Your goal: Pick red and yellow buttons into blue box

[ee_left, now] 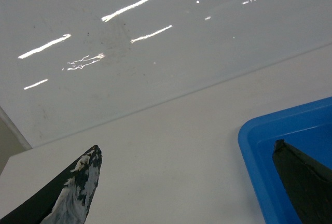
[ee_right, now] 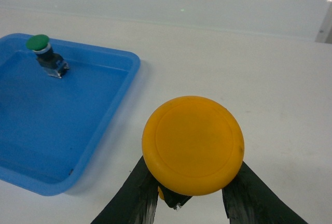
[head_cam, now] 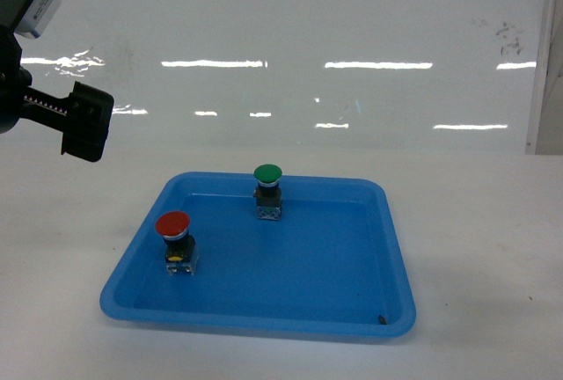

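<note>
Blue plastic dominates the scene: a shallow tray [head_cam: 387, 248] with rounded corners sits on a white surface [head_cam: 493, 222], carrying the red button [head_cam: 174, 237] near its left wall and a green-capped button [head_cam: 267, 188] toward its far edge, the two well apart. The yellow button [ee_right: 193, 145] is off the surface, gripped at its dark base between the jaws of the right gripper [ee_right: 189, 198], its round cap facing the wrist camera and hanging above bare white surface just right of the tray; this gripper lies outside the head camera's view. The left gripper [ee_left: 192, 182] hovers high to the left of the tray, its jaws set wide and empty. A glossy white wall [head_cam: 281, 37] rises behind, reflecting ceiling lights. The blue tray appears in all three views.
</note>
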You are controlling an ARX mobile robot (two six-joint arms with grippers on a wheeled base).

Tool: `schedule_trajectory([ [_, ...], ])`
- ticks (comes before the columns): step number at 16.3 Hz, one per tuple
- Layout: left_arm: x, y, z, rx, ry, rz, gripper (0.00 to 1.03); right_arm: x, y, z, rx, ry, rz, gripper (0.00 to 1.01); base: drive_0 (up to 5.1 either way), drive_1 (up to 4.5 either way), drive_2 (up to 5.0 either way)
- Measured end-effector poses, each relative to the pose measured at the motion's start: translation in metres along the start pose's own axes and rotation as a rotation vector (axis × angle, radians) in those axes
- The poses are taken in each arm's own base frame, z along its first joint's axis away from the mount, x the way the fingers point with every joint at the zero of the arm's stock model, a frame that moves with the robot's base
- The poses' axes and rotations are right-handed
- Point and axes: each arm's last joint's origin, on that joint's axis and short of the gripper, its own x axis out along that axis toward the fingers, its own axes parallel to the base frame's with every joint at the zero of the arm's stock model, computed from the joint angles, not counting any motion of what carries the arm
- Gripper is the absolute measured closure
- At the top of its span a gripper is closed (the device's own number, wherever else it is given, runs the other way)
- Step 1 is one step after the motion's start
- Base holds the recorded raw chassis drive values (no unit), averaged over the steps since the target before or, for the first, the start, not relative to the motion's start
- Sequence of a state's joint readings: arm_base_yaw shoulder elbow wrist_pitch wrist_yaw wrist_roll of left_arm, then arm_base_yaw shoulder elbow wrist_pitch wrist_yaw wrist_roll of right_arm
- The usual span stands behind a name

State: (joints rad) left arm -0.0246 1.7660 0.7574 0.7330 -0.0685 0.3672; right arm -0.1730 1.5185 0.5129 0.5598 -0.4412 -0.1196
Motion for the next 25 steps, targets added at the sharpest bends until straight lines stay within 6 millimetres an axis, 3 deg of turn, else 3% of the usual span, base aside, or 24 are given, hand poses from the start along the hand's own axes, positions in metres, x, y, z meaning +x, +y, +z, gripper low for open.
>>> schedule_trajectory([
  [4, 0.0, 0.0, 0.0, 0.0, 0.0, 0.0, 0.05, -0.01, -0.006, -0.007, 0.023, 0.024, -0.015, 0.74, 0.0, 0.0, 0.0],
  [10, 0.0, 0.0, 0.0, 0.0, 0.0, 0.0, 0.05, -0.048, 0.018, 0.027, 0.014, -0.102, 0.014, 0.74, 0.0, 0.0, 0.0],
  [15, 0.0, 0.0, 0.0, 0.0, 0.0, 0.0, 0.05, -0.076, 0.019, 0.029, 0.043, -0.123, -0.025, 0.75, 0.0, 0.0, 0.0],
  [21, 0.0, 0.0, 0.0, 0.0, 0.0, 0.0, 0.05, -0.109, 0.038, 0.034, 0.024, -0.201, -0.035, 0.75, 0.0, 0.0, 0.0],
  [25, 0.0, 0.0, 0.0, 0.0, 0.0, 0.0, 0.05, -0.11, 0.038, 0.03, 0.028, -0.182, -0.045, 0.75, 0.0, 0.0, 0.0],
])
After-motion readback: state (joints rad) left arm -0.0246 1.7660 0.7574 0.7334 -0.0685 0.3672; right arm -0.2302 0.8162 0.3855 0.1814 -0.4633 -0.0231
